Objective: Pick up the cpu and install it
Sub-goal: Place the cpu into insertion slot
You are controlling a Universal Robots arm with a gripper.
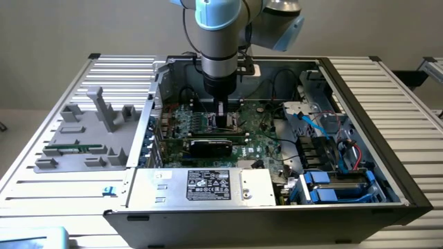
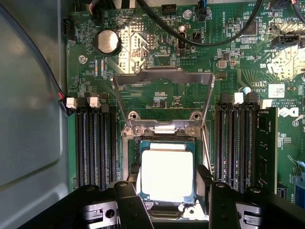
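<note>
closest to me, the slatted grey tabletop (image 1: 41,189) carries an open computer case (image 1: 408,194) lying on its side. at the case's near edge sits the silver power supply (image 1: 207,184) with its printed label, and to the exterior view's right of it are blue drive holders (image 1: 332,188). on the tabletop to the exterior view's left lies a grey holder tray (image 1: 83,137) with a thin green memory stick (image 1: 69,149) set in it.

further in, a black card (image 1: 211,146) stands on the green board (image 1: 260,142). just behind that card the claw (image 1: 221,123) reaches straight down to the board.

seen from the wrist, the claw is partway open. its two black fingers (image 2: 127,202) stand on opposite sides of the cpu (image 2: 167,174), their tips against its edges, gripping it. the cpu lies flat and square in the socket (image 2: 164,213), its pale metal top facing up. rows of black memory slots (image 2: 95,143) run along either side of the socket.

beyond the cpu, the socket's hinged metal frame (image 2: 162,78) is swung up and open. past it sits a round coin battery (image 2: 107,41). black cables (image 2: 209,40) loop across the far end of the board. overhead rises the arm (image 1: 220,46), grey and pale blue.
</note>
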